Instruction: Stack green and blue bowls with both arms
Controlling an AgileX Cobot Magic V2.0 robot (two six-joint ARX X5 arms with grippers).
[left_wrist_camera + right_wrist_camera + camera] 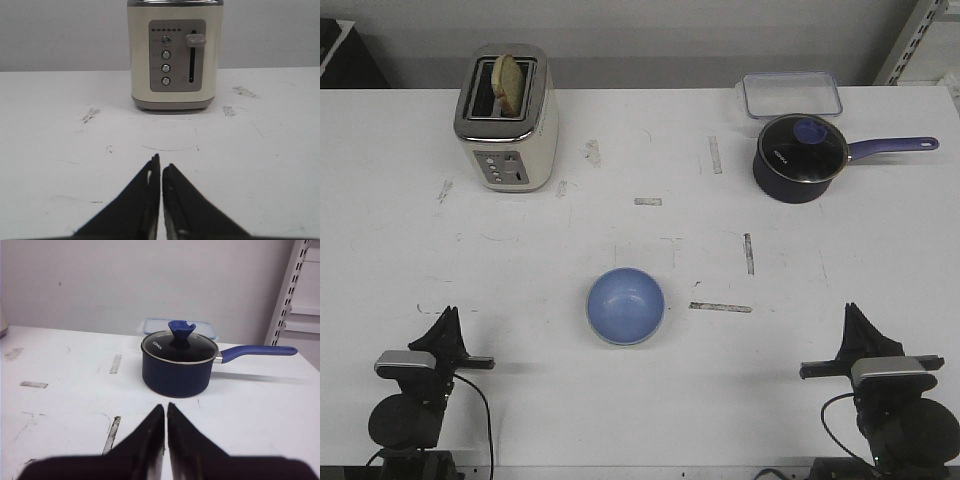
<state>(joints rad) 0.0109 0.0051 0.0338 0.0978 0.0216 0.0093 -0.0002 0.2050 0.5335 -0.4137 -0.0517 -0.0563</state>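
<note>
The light blue bowl (625, 305) sits upright in the middle of the table, nearer the front. A thin pale rim shows along its lower left edge; I cannot tell whether that is the green bowl under it. No green bowl shows apart from it. My left gripper (448, 316) rests at the front left, shut and empty, well left of the bowl; in the left wrist view (161, 162) its jaws are together. My right gripper (853, 312) rests at the front right, shut and empty, well right of the bowl; its jaws are also together in the right wrist view (165, 406).
A cream toaster (507, 118) with bread in a slot stands at the back left, facing my left gripper (175, 52). A dark blue lidded saucepan (800, 157) with its handle pointing right stands at the back right (177, 365). A clear lidded box (790, 95) lies behind it.
</note>
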